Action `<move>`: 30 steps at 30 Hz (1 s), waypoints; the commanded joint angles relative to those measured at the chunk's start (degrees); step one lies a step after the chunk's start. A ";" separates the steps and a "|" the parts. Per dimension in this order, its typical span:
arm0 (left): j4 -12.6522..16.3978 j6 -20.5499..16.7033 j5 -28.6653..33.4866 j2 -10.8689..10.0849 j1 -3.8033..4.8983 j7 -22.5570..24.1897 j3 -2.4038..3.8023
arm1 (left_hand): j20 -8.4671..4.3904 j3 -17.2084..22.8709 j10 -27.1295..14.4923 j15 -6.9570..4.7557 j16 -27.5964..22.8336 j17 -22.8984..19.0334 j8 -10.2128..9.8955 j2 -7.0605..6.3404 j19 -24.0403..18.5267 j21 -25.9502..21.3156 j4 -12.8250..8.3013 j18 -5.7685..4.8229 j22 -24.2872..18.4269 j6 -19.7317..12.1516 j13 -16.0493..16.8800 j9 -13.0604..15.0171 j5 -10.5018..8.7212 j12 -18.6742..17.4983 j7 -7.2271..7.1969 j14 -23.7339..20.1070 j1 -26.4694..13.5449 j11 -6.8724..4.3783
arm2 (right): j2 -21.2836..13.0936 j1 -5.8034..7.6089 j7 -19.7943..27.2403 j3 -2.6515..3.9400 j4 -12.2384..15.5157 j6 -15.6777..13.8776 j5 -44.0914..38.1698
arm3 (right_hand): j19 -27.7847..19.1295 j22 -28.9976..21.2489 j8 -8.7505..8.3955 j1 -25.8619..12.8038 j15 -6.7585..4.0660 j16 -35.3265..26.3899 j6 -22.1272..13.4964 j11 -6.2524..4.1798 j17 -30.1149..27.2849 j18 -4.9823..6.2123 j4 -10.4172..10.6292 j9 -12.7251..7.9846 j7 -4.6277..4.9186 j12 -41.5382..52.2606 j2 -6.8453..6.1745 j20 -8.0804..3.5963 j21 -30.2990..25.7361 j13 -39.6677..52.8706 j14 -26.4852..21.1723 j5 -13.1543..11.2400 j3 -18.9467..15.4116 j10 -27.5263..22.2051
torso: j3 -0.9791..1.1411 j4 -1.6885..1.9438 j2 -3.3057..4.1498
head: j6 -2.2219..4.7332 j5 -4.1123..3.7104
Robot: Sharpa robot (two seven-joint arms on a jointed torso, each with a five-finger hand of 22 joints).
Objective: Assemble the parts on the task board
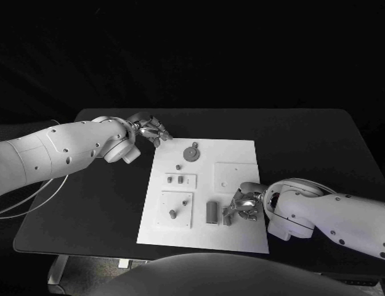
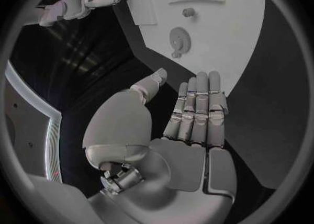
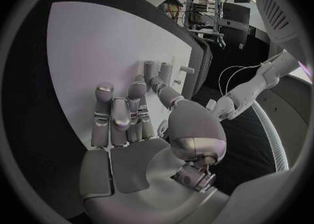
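- No text, label, brand, number or sign can be read on anything in these views.
- The task board (image 1: pixel 236 154) bears no legible printing on its white surface.
- The grey parts (image 1: pixel 212 211) on it carry no marks that can be made out.
- The black table (image 1: pixel 308 142) shows no lettering.

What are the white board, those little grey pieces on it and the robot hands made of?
Board: looks like matte white plastic or painted sheet; flat, no glare. Parts such as the round one: dull grey, likely moulded or printed plastic, though it is hard to tell. Left robot hand and right robot hand: silvery with soft sheen, metal or metallic-coated plastic. Table: matte black.
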 commanded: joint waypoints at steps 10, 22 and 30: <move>0.09 0.61 -0.10 0.05 0.05 0.18 0.03 | 0.02 -0.39 -0.21 -0.05 -0.32 0.10 -0.27 0.24 0.34 -0.26 0.13 0.95 0.08 -0.22 -0.07 0.09 -0.17 0.37 0.07 0.54 0.12 0.13 | 0.23 -0.17 -0.28 -0.10 -0.95 -1.64 -0.57 | 0.11 0.36 -0.10 -1.66 -0.34 0.00 0.04 -0.09 -0.86 1.03 0.50 -0.27 0.31 0.05 -0.74 -0.42 -0.04 -0.21 -0.33 0.24 -0.59 0.04 | 0.01 0.02 -0.01 | 0.01 0.03; 0.06 0.61 -0.10 0.09 0.05 0.17 0.03 | 0.02 -0.40 -0.21 -0.06 -0.35 0.14 -0.28 0.24 0.35 -0.27 0.13 0.95 0.09 -0.23 -0.09 0.09 -0.17 0.39 0.07 0.55 0.14 0.13 | -0.08 -0.20 1.50 -0.10 -0.69 -0.38 -0.99 | 0.33 0.14 -0.21 -2.84 -0.48 -0.16 0.10 -0.12 -1.07 1.03 0.89 -0.39 0.28 -0.02 -2.13 -0.56 -0.25 -0.30 -0.33 0.25 -0.26 0.06 | 0.01 -0.01 -0.02 | 0.01 0.00; 0.08 0.63 -0.10 -0.04 0.05 0.20 0.02 | 0.02 -0.41 -0.21 -0.06 -0.37 0.16 -0.28 0.25 0.35 -0.28 0.14 0.95 0.10 -0.23 -0.09 0.09 -0.17 0.40 0.07 0.56 0.12 0.13 | -1.94 -0.19 6.15 -0.10 1.41 3.17 -4.35 | 0.86 -0.07 -0.18 -2.47 -0.67 -0.21 0.38 -0.23 -0.89 1.03 1.17 -0.41 0.17 0.07 -7.60 -0.91 -0.36 -0.34 0.03 0.25 0.72 0.26 | 0.03 0.00 -0.02 | 0.01 0.05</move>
